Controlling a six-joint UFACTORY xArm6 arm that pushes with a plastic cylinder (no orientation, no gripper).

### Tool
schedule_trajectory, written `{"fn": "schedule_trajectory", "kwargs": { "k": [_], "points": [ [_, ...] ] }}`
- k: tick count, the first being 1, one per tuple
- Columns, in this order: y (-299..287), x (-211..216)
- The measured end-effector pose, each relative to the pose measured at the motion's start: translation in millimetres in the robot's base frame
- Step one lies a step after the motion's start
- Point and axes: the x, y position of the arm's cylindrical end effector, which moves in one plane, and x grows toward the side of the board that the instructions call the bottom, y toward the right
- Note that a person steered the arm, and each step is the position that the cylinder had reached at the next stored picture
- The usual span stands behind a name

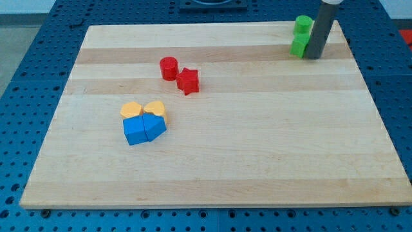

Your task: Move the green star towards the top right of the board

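Note:
Two green blocks sit near the top right corner of the wooden board [212, 161]. The upper green block [303, 25] is rounded. The lower green block [299, 45] is partly behind the rod, and its shape is hard to make out. Whether either one is a star I cannot tell for sure. My tip [313, 57] stands just to the right of the lower green block, touching or nearly touching it.
A red cylinder [168, 67] and a red star [188, 80] sit left of centre. Two yellow blocks [132, 110] [155, 108] touch the blue cube [134, 129] and a second blue block [155, 125] below them. The board's right edge is close to my tip.

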Motion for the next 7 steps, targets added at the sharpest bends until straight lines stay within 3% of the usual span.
{"fn": "schedule_trajectory", "kwargs": {
  "k": [2,3,5,7],
  "points": [
    [17,1],
    [-2,22],
    [-76,25],
    [-59,10]
  ]
}}
